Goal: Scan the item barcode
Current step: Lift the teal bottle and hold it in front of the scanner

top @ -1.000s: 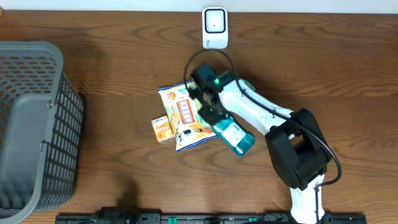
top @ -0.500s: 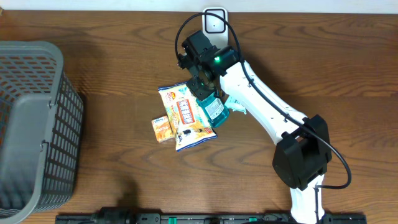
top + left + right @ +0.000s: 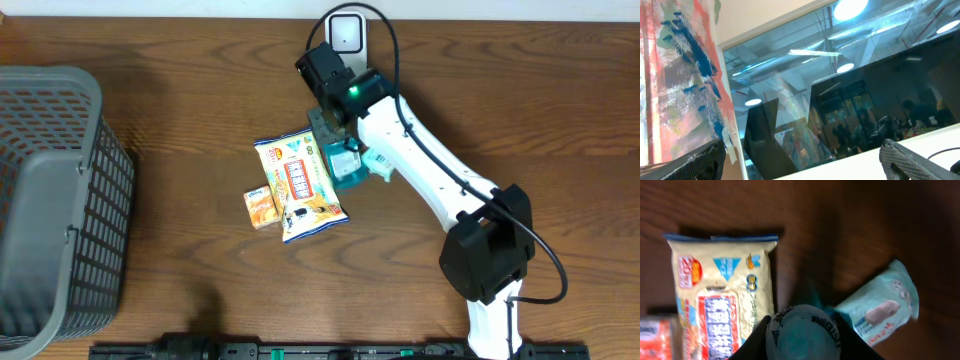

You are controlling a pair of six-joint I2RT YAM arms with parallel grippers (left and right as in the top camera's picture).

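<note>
Grips the teal bottle [image 3: 346,165] with the right gripper [image 3: 333,135], dark fingers [image 3: 759,336] closed on both sides of it. Holds it near the middle of the brown table [image 3: 180,120], just in front of the white scanner [image 3: 346,40] that stands at the far edge. Shows the bottle's round end, with raised letters on it, to the right wrist camera. Sits right by the right edge of a big yellow snack bag [image 3: 298,187], with a pale blue packet [image 3: 881,309] just beside it on the other side. Down by the snack bag's lower left corner, a small orange packet [image 3: 260,208], touching it. Far off to the left, a grey basket [image 3: 60,120]. In the left wrist view, the left gripper [image 3: 802,161] with jaws wide open and nothing between them, facing window glass and ceiling lights.
</note>
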